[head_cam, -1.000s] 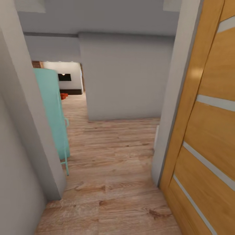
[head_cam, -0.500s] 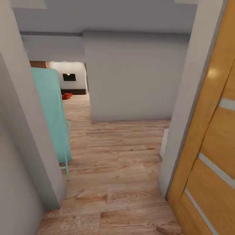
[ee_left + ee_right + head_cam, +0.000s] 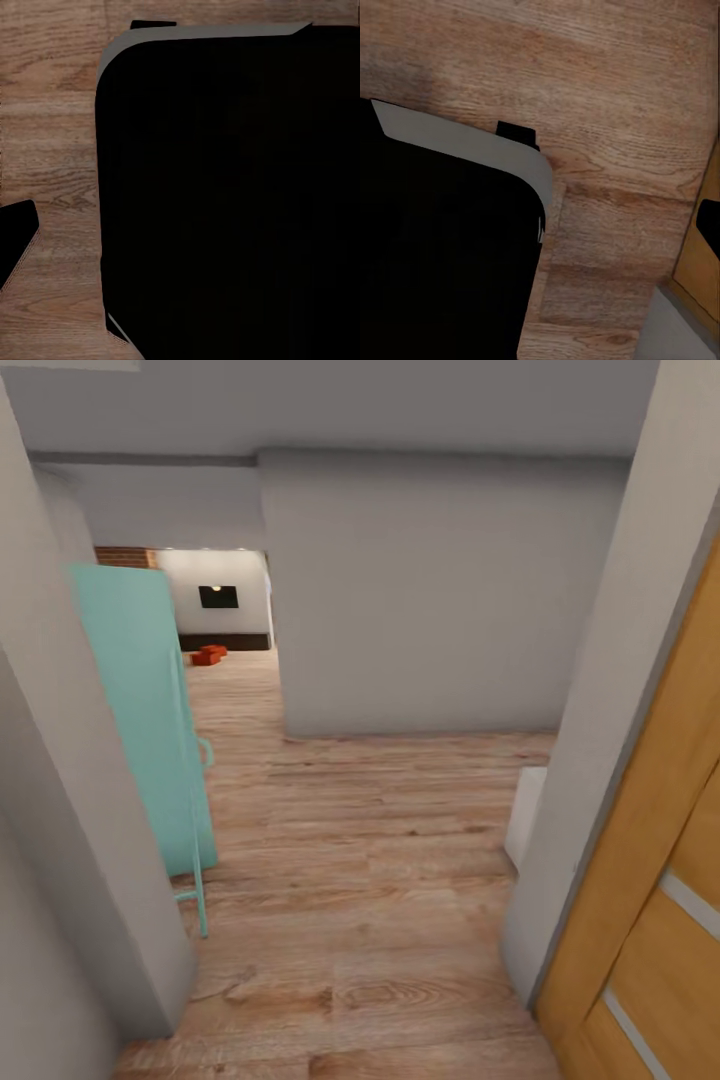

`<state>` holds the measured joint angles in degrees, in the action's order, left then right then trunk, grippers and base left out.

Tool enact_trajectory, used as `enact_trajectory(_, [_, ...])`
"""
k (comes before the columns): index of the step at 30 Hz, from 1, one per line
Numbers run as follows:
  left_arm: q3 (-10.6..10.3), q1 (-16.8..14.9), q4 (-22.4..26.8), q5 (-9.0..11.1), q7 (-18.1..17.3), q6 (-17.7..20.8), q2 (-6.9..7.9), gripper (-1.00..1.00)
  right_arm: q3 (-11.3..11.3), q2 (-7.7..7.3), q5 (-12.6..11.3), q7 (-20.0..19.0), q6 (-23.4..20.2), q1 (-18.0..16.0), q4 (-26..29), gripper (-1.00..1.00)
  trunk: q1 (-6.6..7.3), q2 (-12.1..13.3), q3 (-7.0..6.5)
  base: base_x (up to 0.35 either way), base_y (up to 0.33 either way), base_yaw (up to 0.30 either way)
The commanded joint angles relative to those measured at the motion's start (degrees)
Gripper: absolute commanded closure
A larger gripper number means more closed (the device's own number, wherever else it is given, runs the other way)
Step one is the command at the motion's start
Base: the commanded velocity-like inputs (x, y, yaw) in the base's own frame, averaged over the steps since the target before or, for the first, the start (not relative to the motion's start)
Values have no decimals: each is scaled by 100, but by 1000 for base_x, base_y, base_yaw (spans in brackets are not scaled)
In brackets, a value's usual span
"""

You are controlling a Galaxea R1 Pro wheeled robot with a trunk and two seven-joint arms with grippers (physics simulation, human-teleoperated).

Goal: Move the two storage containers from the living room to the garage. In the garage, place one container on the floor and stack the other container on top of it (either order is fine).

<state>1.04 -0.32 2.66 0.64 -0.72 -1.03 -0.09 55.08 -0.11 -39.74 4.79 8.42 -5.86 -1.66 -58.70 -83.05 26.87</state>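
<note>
Ahead, in the head view, a light wood plank floor [image 3: 370, 880] ran through a doorway and along a corridor toward the far living room [image 3: 215, 610], which showed past a plain grey wall block [image 3: 420, 590]. The two orange-red open-top storage containers [image 3: 208, 654] sat on that distant plank floor, close beside each other, below a dark rectangular screen [image 3: 218, 597] on the pale back wall; at this range they were too small to tell whether they touched. A strip of red brick [image 3: 125, 557] appeared just left of that opening.

Nearer, a mint-green panel with a thin tubular frame [image 3: 150, 730] stood on the left side of the passage, partly behind a grey door jamb [image 3: 70, 800]. On the right, another grey jamb [image 3: 600, 740] met an orange wooden door with pale inset slats [image 3: 660, 920].

The left wrist view showed a large black rounded body with a grey edge [image 3: 225, 195] over the plank floor, and a dark tip at one edge. The right wrist view showed a similar black body [image 3: 442, 247] above the planks, with a corner of the orange door [image 3: 697, 262]. Whether either claw was wide or narrow could not be told.
</note>
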Motion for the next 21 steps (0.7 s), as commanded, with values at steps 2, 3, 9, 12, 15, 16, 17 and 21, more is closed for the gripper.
enact_trajectory(2, [10,-3,-2,7,-7,-11,0,-100,61,3,-30,4,20,-3,-10,-100,-3,-3,6,322,0,0])
enact_trajectory(3, [10,-3,-2,7,-7,-11,0,-100,67,3,-23,4,20,-3,-10,-100,-3,-3,6,322,0,0])
enact_trajectory(9, [10,-3,-2,7,-7,-11,0,-100,78,2,-2,4,28,-3,-10,-100,-3,-3,6,322,0,0])
enact_trajectory(12, [10,-3,-2,7,-7,-11,0,-100,81,2,-5,3,28,-3,-10,-100,-3,-3,6,322,0,0])
enact_trajectory(15, [10,-3,-1,7,-7,-11,0,-100,75,3,-13,4,27,-3,-10,-100,-3,-3,6,322,0,0])
enact_trajectory(16, [10,-3,-1,7,-7,-11,0,-100,76,3,-13,4,28,-3,-10,-100,-3,-3,6,322,0,0])
enact_trajectory(17, [10,-3,-2,7,-7,-11,0,-100,79,3,-13,4,25,-3,-10,-100,-3,-3,6,322,0,0])
enact_trajectory(21, [10,-3,-2,7,-7,-11,0,-100,82,3,-8,4,28,-3,-10,-100,-3,-3,6,322,0,0])
